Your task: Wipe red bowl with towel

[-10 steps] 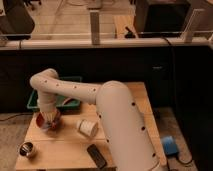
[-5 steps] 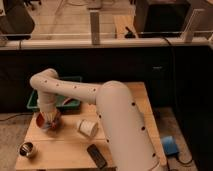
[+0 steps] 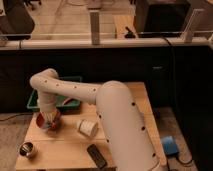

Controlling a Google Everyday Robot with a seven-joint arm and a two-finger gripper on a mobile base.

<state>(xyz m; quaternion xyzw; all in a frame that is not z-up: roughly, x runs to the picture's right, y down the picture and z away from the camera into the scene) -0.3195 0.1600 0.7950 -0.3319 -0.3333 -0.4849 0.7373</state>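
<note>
The red bowl point(image 3: 42, 121) sits at the left side of the wooden table point(image 3: 65, 147), partly covered by my arm's end. My gripper point(image 3: 48, 120) reaches down into the bowl from above. A bluish-grey bit at the gripper's tip looks like the towel point(image 3: 49, 124), pressed against the bowl's inside. The white arm sweeps from the lower right over the table to the bowl.
A green tray point(image 3: 70, 102) lies behind the bowl at the table's back edge. A white cup point(image 3: 87, 128) lies on its side mid-table. A metallic cup point(image 3: 28, 149) stands front left, a dark remote-like object point(image 3: 97, 155) front centre, a light-blue pad point(image 3: 169, 146) on the floor right.
</note>
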